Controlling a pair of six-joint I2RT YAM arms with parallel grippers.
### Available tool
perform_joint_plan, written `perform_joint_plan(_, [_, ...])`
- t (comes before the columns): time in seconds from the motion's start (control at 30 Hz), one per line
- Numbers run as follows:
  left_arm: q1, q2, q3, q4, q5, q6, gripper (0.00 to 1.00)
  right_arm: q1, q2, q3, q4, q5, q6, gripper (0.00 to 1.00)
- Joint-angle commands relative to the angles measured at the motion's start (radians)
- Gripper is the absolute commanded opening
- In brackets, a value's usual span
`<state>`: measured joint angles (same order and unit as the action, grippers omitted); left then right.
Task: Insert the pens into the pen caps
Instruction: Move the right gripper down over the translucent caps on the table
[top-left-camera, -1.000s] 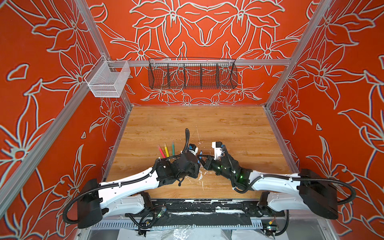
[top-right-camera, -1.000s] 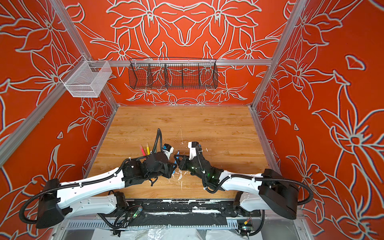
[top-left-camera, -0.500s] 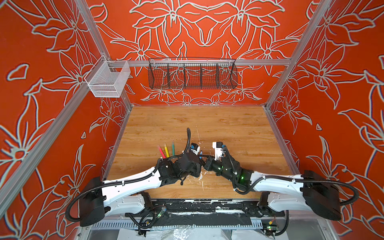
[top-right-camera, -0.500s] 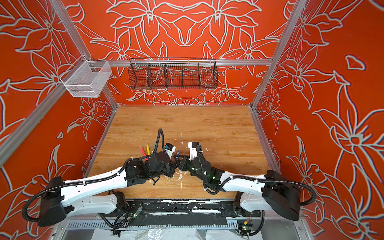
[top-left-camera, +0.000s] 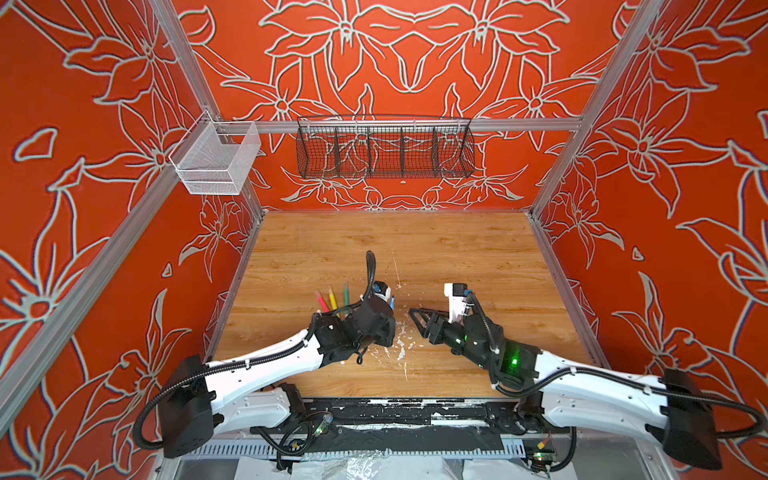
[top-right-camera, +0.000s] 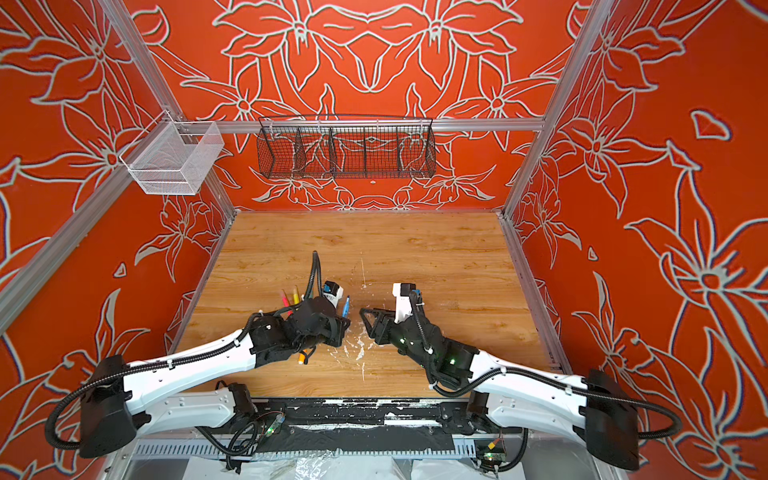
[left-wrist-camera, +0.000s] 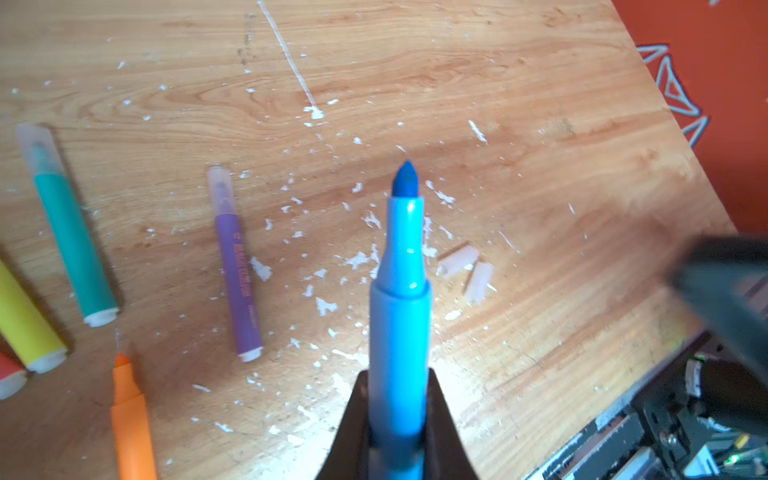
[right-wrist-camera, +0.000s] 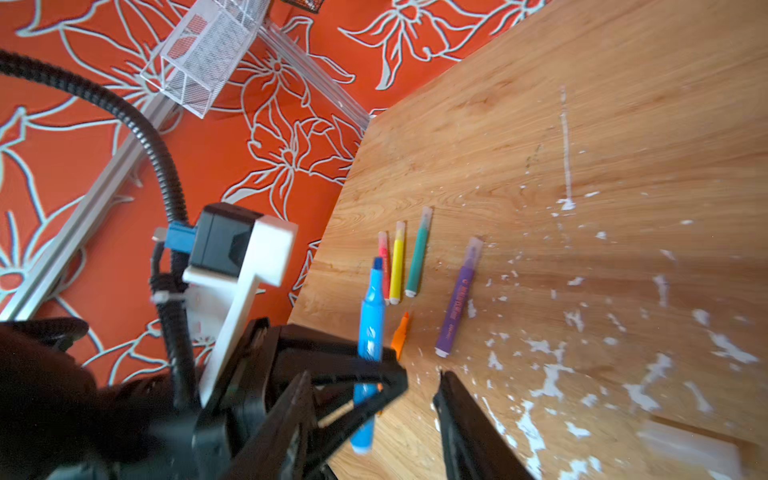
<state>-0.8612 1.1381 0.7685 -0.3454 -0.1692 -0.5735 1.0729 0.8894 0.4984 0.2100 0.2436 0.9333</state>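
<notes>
**Blue pen held uncapped between the two arms**

The surface (top-left-camera: 436, 249) is strewn with white flecks (left-wrist-camera: 357, 259) around the middle of both top views. Left of centre lie the red pen (top-left-camera: 322, 300), yellow pen (top-left-camera: 332, 297) and green pen (top-left-camera: 346, 293), their near ends hidden behind the left arm. The orange pen (top-right-camera: 302, 357) peeps out from beneath that arm. The purple pen (left-wrist-camera: 237, 266) shows only in the wrist views, capped like the green one. Two loose caps (left-wrist-camera: 457, 261) lie close together among the flecks, faint in the left wrist view and lost in the top views. The left tool (left-wrist-camera: 399, 386) is clamped on the blue pen (left-wrist-camera: 401, 291). That pen sits just left of centre in both top views, its long axis running up the frame and its bare tip towards the far wall. The right tool (top-left-camera: 417, 322), right of centre, stands parted and empty, apart from the pen.
</notes>
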Motion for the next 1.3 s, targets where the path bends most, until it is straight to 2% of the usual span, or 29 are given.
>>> perform_joint_plan(0.0, [0.133, -0.047, -0.035, -0.017, 0.123, 0.041, 0.00, 0.002, -0.076, 0.051, -0.298, 0.115, -0.048, 0.53])
perform_joint_plan(0.13, [0.228, -0.070, -0.047, -0.051, 0.056, 0.095, 0.00, 0.001, -0.095, 0.097, -0.464, 0.144, -0.068, 0.53])
perform_joint_plan(0.23, [0.233, -0.068, -0.049, -0.083, -0.063, 0.144, 0.00, -0.004, -0.027, 0.151, -0.552, 0.115, -0.082, 0.53])
perform_joint_plan(0.33, [0.234, -0.090, -0.102, -0.045, -0.163, 0.182, 0.00, -0.008, 0.085, 0.204, -0.607, 0.073, -0.082, 0.52])
perform_joint_plan(0.47, [0.234, -0.135, -0.145, 0.043, -0.086, 0.246, 0.00, -0.031, 0.238, 0.207, -0.565, -0.005, -0.060, 0.51])
perform_joint_plan(0.57, [0.234, -0.142, -0.133, 0.003, -0.108, 0.232, 0.00, -0.075, 0.332, 0.202, -0.529, -0.063, -0.038, 0.51])
perform_joint_plan(0.7, [0.232, -0.143, -0.106, -0.072, -0.086, 0.204, 0.00, -0.142, 0.415, 0.178, -0.442, -0.174, -0.030, 0.50])
perform_joint_plan(0.73, [0.232, -0.180, -0.108, -0.087, -0.098, 0.196, 0.00, -0.156, 0.436, 0.182, -0.434, -0.195, -0.032, 0.49])
perform_joint_plan(0.87, [0.233, -0.221, -0.155, -0.039, -0.092, 0.195, 0.00, -0.195, 0.510, 0.224, -0.449, -0.235, -0.047, 0.46])
perform_joint_plan(1.0, [0.233, -0.252, -0.166, -0.046, -0.112, 0.189, 0.00, -0.196, 0.517, 0.236, -0.484, -0.201, -0.051, 0.46])
perform_joint_plan(1.2, [0.232, -0.268, -0.173, -0.046, -0.113, 0.188, 0.00, -0.183, 0.452, 0.252, -0.658, -0.085, -0.057, 0.46])
perform_joint_plan(1.27, [0.232, -0.267, -0.173, -0.046, -0.115, 0.187, 0.00, -0.180, 0.447, 0.247, -0.680, -0.079, -0.062, 0.46])
